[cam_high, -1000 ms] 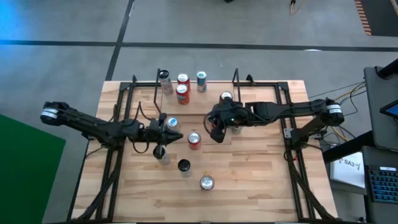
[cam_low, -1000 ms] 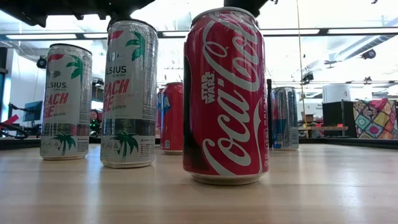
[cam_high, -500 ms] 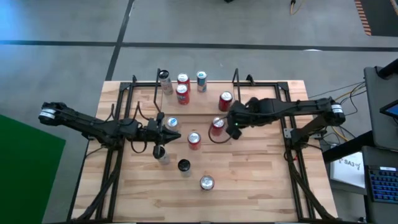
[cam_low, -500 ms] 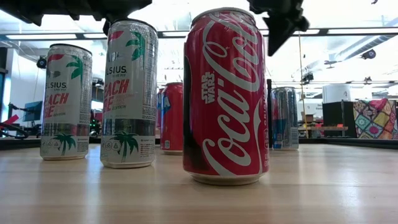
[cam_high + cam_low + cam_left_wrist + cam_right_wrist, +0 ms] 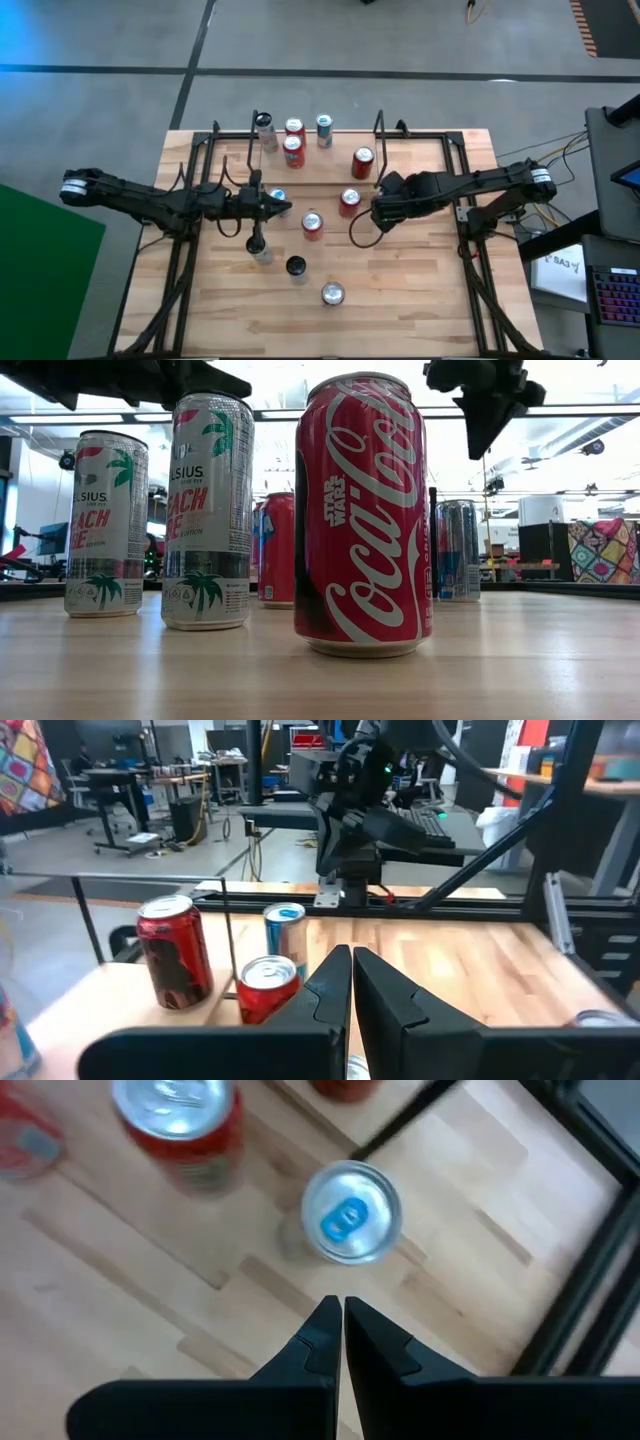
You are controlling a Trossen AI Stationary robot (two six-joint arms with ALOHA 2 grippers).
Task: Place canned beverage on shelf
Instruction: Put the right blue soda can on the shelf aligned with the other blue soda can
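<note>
Five cans [image 5: 293, 141] stand on the shelf [image 5: 310, 168] at twelve o'clock; six remain on the table [image 5: 420, 290]. My right pincer [image 5: 377, 213] and left pincer [image 5: 285, 207] are together, empty.

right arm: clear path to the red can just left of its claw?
Probably yes. The right claw, shut and empty, hangs beside the red aluminium can with bare light wooden table between; it must open first.

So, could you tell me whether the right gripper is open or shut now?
Shut. The right gripper shows its two dark fingers pressed together with nothing between them, above the table.
</note>
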